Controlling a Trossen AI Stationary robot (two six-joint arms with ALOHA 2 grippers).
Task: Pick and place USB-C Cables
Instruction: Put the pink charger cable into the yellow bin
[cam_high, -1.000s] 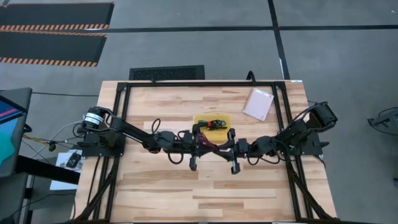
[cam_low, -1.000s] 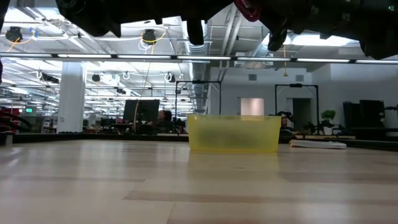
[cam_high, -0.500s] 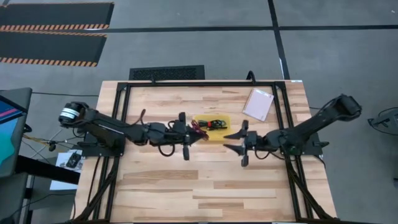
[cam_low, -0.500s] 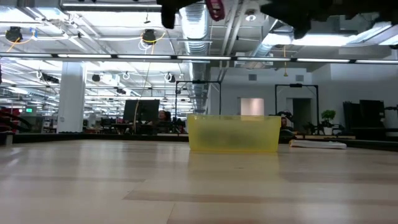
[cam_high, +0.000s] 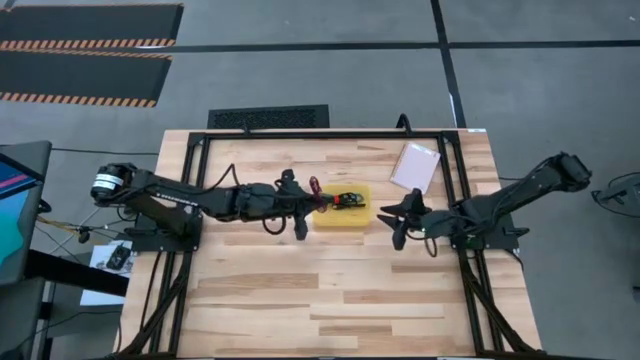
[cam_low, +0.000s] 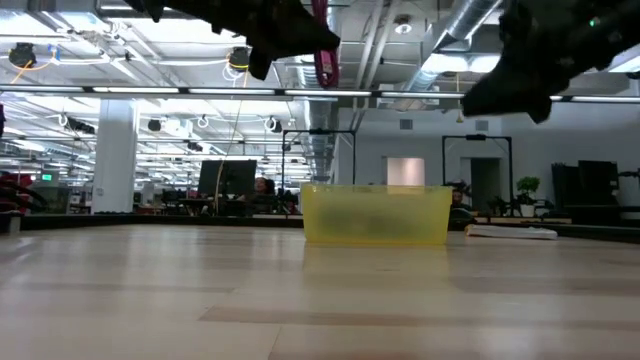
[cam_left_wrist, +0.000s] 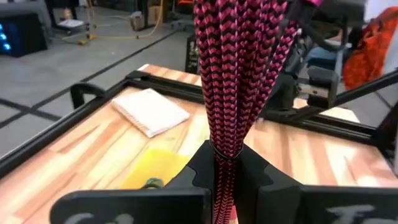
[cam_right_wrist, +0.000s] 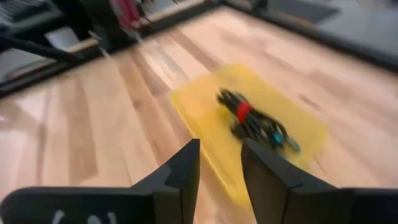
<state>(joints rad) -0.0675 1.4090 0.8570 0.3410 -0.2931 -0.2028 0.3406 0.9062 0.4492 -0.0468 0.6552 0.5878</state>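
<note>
My left gripper (cam_high: 306, 201) hovers at the left end of the yellow tray (cam_high: 360, 219) and is shut on the maroon cable (cam_left_wrist: 239, 68), a folded braided bundle. In the low view this cable (cam_low: 325, 50) is well above the table. A black bundle with a red tie (cam_right_wrist: 242, 115) and a teal cable (cam_right_wrist: 278, 135) lie inside the tray (cam_right_wrist: 205, 109). The thin black cable I cannot make out. My right gripper (cam_high: 399, 221) is open in the air just right of the tray, and touches nothing. My left gripper pinches the maroon cable between its two fingers at the narrow gathered part of the bundle (cam_left_wrist: 225, 163), several strands together. The strands fan out beyond the fingertips. The cable is lifted clear of table and tray.
A flat pale packet (cam_high: 415, 166) lies on the table's far right part, beyond the tray. A black frame rail (cam_high: 330, 135) runs along the far edge and both sides. Bare wood spreads over the near half of the table (cam_high: 330, 300).
Both grippers were close together over the table just near of the tray, with the maroon cable between them. They have parted. My left gripper has moved left and toward the far edge, carrying the cable to the tray's left end. My right gripper has drawn back to the right without it.
</note>
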